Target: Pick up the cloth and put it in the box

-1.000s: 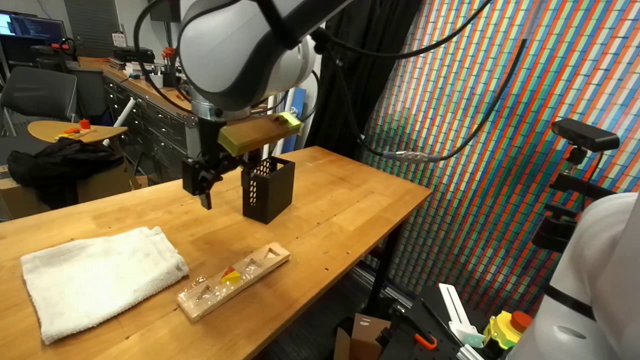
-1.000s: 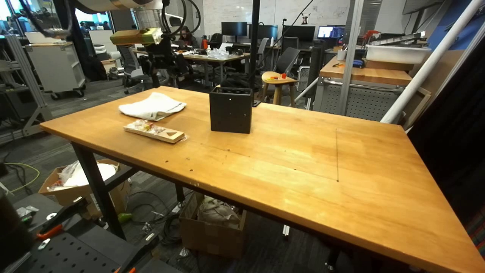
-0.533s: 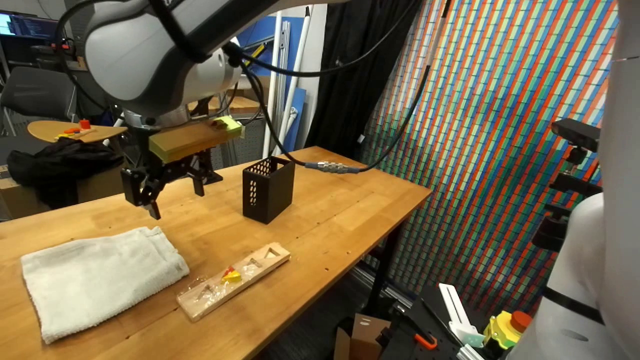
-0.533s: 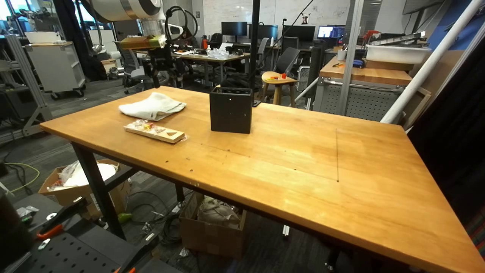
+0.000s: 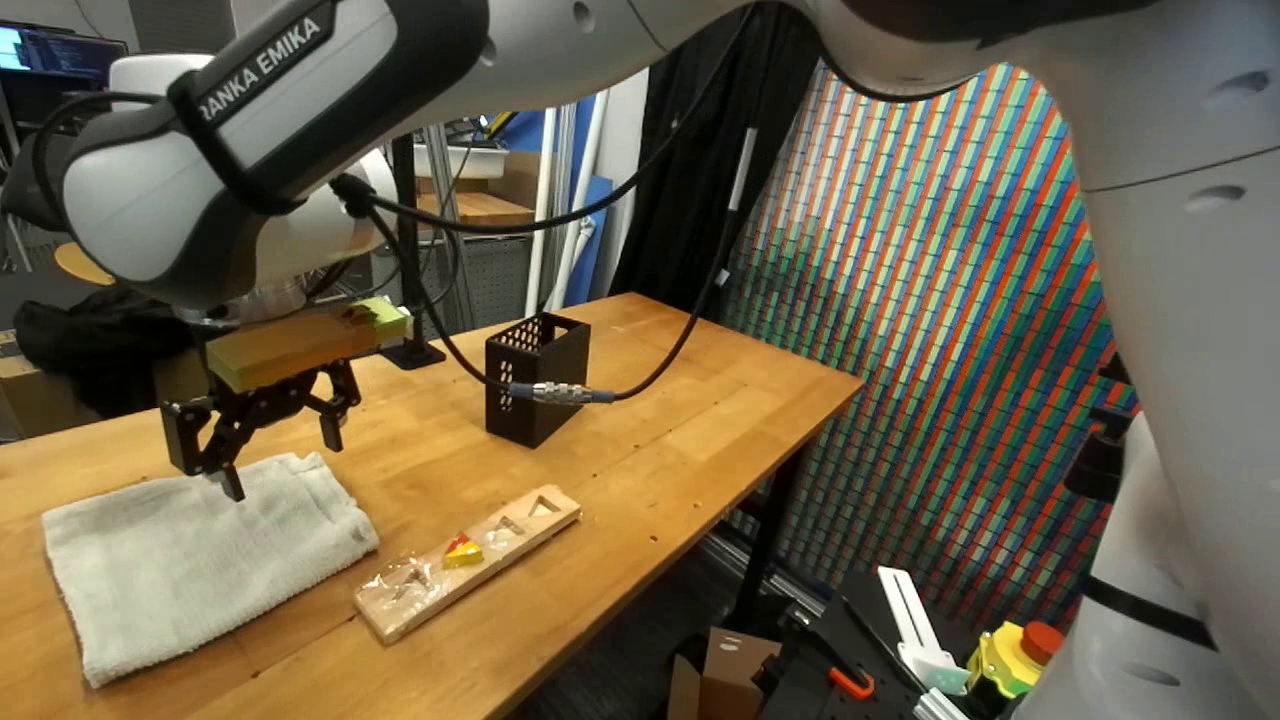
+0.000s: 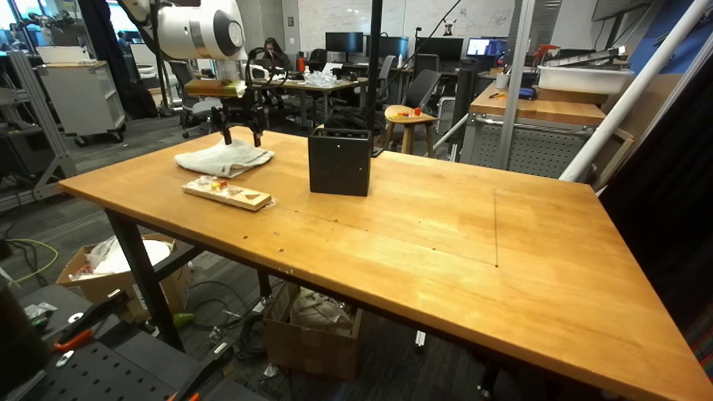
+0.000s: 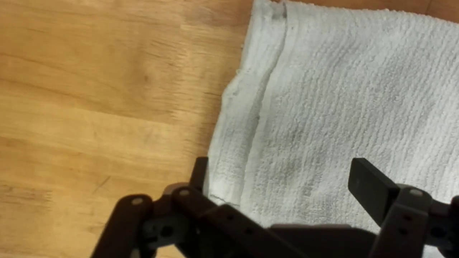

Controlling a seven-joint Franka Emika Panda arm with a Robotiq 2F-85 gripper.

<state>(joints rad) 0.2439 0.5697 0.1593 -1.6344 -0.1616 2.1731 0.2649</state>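
Note:
The white folded cloth (image 5: 200, 575) lies flat on the table; it also shows in an exterior view (image 6: 214, 159) and fills much of the wrist view (image 7: 333, 93). The black box (image 5: 560, 350) stands upright on the table, apart from the cloth, and shows in an exterior view (image 6: 340, 167); its inside is hidden. My gripper (image 5: 284, 465) is open and empty, pointing down over the cloth's edge nearer the box, also in an exterior view (image 6: 242, 141). In the wrist view the gripper (image 7: 279, 170) has one finger over the cloth and one along its left edge.
A wooden shape puzzle in clear wrap (image 5: 500, 550) lies between cloth and front table edge, also in an exterior view (image 6: 228, 195). A black pole (image 6: 373, 72) stands behind the box. The arm's cable connector (image 5: 555, 393) hangs across the view of the box.
The gripper has moved away from the box side to over the cloth and come down, with the fingers spread throughout. The cloth, box and puzzle have not moved.

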